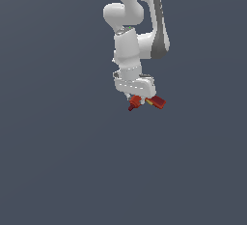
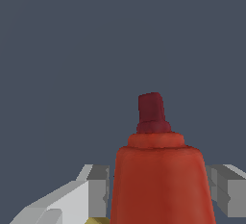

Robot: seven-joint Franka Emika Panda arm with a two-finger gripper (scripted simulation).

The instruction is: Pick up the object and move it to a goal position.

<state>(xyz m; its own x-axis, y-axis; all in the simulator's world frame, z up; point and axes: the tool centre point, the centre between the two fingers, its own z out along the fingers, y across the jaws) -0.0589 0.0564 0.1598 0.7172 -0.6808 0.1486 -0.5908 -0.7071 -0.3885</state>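
— Nothing but flat slate-grey all round in the exterior view; I can't even make out where a bench would begin. What's the arm (image 1: 137,21) got?

— A little toy power drill (image 1: 144,102), red-orange. It sits right under the white pincer (image 1: 140,98), its dark red nose (image 1: 131,107) poking toward the exterior view's left and its blocky base (image 1: 157,102) sticking out toward the right.

— Held, or just underneath?

— Held, I'd say. The pincer looks closed around the drill's middle, and I see no shadow or surface under it, so it seems to hang in the air. That's a judgement, mind; the grey gives nothing to measure against.

— And the wrist view?

— Same grey backdrop. The toy power drill (image 2: 161,180) fills the space between the two grey fingers (image 2: 98,187), nose (image 2: 153,112) pointing away from the camera. One finger is hard against its side; the other I can't tell whether it touches. The jaws stand only as wide as the drill's body.

— So the pick-up is done?

— It looks so. What's left is the carry. I see no goal marker in either view, so how far it has to go I can't say.
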